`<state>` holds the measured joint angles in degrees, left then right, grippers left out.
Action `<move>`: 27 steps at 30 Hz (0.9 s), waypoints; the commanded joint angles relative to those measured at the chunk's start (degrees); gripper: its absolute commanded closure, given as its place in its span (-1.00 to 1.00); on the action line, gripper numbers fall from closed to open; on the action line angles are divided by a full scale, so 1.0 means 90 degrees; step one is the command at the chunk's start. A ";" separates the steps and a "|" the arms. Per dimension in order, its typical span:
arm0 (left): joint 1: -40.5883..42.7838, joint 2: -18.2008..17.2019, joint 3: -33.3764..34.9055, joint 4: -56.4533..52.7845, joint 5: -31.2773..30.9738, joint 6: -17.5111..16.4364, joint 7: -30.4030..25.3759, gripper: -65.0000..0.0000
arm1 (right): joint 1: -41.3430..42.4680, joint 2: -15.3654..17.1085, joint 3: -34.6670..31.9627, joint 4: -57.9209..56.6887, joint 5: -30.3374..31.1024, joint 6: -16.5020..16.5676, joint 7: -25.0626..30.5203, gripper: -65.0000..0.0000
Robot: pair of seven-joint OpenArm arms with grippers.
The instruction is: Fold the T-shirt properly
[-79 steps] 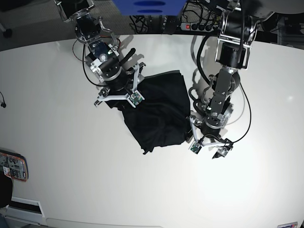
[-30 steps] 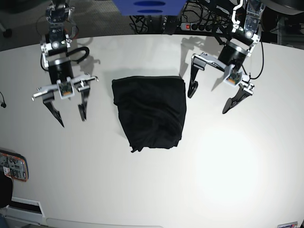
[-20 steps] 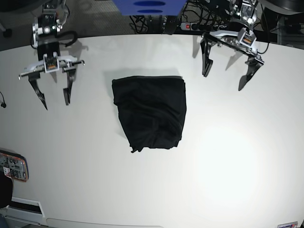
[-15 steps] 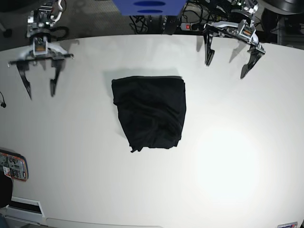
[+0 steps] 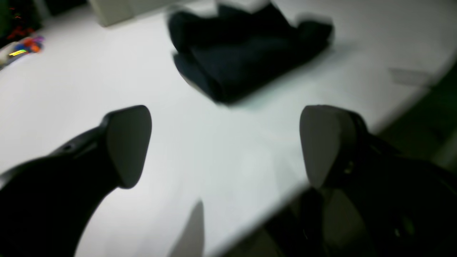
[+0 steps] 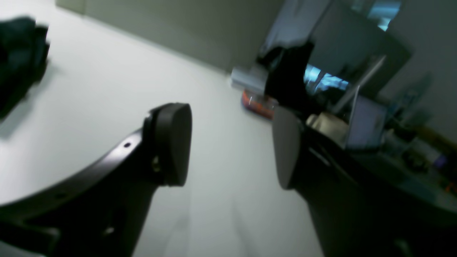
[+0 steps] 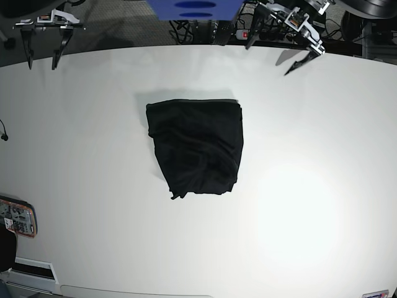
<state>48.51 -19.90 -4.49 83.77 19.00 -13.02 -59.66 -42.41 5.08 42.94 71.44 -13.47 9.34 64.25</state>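
Nowhere is legible writing to be made out: at the far left of the base view, low on the table's edge, an orange-rimmed device (image 7: 17, 217) carries small marks too fine to be read, and no print is seen on the cloth. At the upper left corner the right gripper (image 7: 41, 54) is found raised at the table's (image 7: 322, 186) far rim, its two dark fingers held apart with mostly the dark floor beyond the rim between them; in the right wrist view the same gripper (image 6: 232, 146) is seen with a clear gap between the pads, nothing held, and a sliver of the T-shirt (image 6: 18, 53) is caught at the left edge of that picture, well apart from the fingers. At the middle of the table the T-shirt (image 7: 195, 149) is laid as a compact black, roughly rectangular bundle, its upper edge straight, its lower left corner ragged. A blue object (image 7: 192, 9) is noted beyond the far edge at top centre. At the upper right the left gripper (image 7: 278, 43) is seen, fingers spread wide and empty; in the left wrist view the gripper (image 5: 225, 142) is blurred, the jaws wide apart, and the T-shirt (image 5: 246, 53) is seen lying beyond and between the fingertips, untouched.
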 commanded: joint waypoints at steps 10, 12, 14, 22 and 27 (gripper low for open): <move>0.1062 -0.0363 -0.0102 -0.0335 0.1087 0.0035 -0.0204 -1.00 | -0.0870 0.0085 0.0050 -0.0773 0.0095 -0.0027 0.0212 -0.07; 0.1081 -0.0451 -0.0092 -0.0775 0.1185 0.0035 -0.0204 -1.00 | -0.0967 0.0085 0.0050 -0.1066 0.0095 -0.0017 0.0212 -0.07; 0.1062 -0.0470 -0.0082 -0.1273 0.1302 0.0035 -0.0194 -1.00 | -0.1026 0.0085 0.0020 -0.1496 0.0076 -0.0017 0.0212 -0.07; -0.1488 -0.0431 0.0631 -0.5884 0.1859 0.0035 -0.0184 -1.00 | 0.0048 0.0319 -0.0712 -0.5940 -0.0041 -0.0017 0.0212 -0.07; -0.3529 -0.0021 0.1696 -0.8902 0.1986 0.0035 -0.0165 -1.00 | 0.1650 0.0954 -0.1064 -0.7425 -0.0022 -0.0017 0.0192 -0.07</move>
<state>15.31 -19.88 10.55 4.08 35.88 -12.29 -60.58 -23.68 13.65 33.30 5.82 -13.93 9.34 65.21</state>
